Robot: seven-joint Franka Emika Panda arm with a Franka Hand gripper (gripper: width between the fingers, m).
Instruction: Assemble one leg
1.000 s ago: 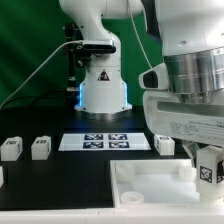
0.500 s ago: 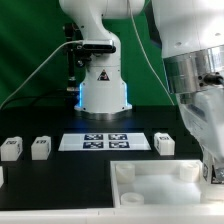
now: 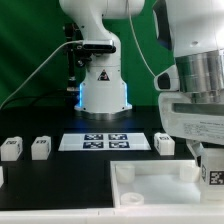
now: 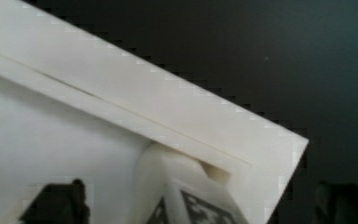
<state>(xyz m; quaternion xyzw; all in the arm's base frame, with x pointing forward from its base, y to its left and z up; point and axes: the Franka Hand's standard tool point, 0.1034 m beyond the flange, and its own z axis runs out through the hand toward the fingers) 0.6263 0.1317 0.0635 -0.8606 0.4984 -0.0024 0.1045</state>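
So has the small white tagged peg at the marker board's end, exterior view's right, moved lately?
No. The small white plastic peg sits just as close to the thin white marker board's end as before.

Bright even light, little shadow; wrist view soft and blurred up close

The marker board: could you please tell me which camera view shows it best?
The exterior view: the marker board lies whole and uncovered on the black table, its tags facing up. The wrist view shows nothing of it, only a close-up of the white panel.
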